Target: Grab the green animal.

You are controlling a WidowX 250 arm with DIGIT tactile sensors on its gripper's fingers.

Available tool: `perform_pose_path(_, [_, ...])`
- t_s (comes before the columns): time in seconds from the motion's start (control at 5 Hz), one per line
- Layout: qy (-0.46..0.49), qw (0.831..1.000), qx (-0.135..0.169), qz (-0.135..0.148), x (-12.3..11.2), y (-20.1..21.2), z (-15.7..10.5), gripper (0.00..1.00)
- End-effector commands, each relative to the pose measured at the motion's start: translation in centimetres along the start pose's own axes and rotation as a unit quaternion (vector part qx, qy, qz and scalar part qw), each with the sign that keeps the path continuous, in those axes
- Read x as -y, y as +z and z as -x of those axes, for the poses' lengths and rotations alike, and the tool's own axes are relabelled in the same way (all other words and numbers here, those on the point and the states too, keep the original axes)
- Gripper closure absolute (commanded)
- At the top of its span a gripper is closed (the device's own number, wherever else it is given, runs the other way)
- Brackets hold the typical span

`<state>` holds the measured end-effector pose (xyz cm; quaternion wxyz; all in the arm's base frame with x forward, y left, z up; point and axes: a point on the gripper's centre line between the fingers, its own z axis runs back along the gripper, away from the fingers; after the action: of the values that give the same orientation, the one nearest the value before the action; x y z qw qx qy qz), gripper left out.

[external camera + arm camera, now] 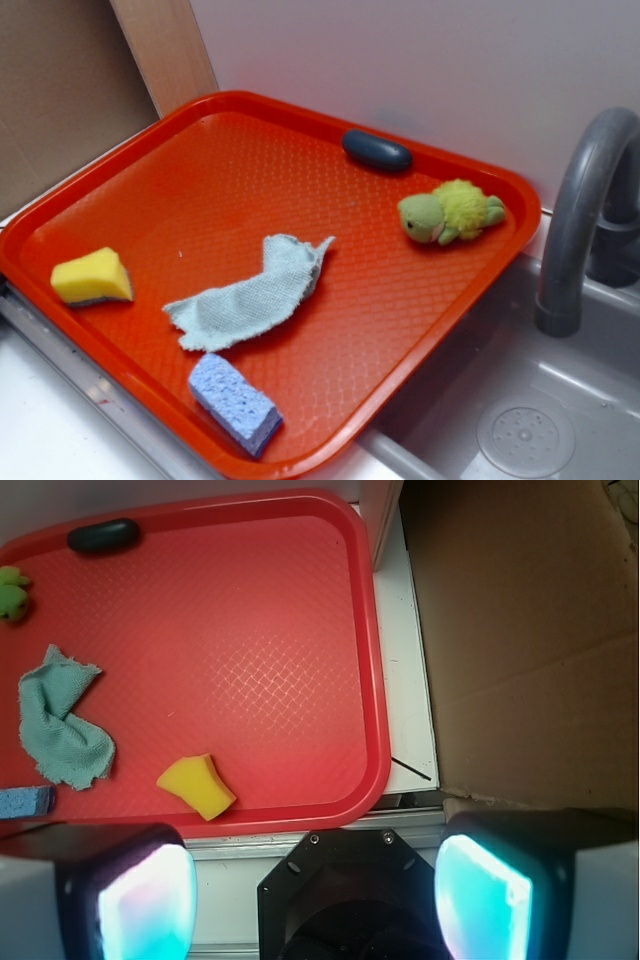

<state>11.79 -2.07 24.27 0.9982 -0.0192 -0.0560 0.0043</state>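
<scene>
Fingers (310,900) (spread apart) hang well away from the green animal (452,212).

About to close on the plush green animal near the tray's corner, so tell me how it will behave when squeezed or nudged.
The green animal looks like fuzzy plush, so it will probably squash under the pads and weigh little. Its round body could let it roll or slide on the tray if nudged. The gripper, with its jaws wide apart, seems open enough to straddle it.
</scene>
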Motion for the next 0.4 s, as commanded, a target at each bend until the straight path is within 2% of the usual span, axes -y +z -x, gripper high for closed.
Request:
perform_pose_path(0.0, [0.000,1.000,0.000,0.000,0.0,0.0,0.0,0.00])
perform_pose_path(0.2, [-0.061,0.996,0.058,0.027,3.7,-0.7,-0.9,0.00])
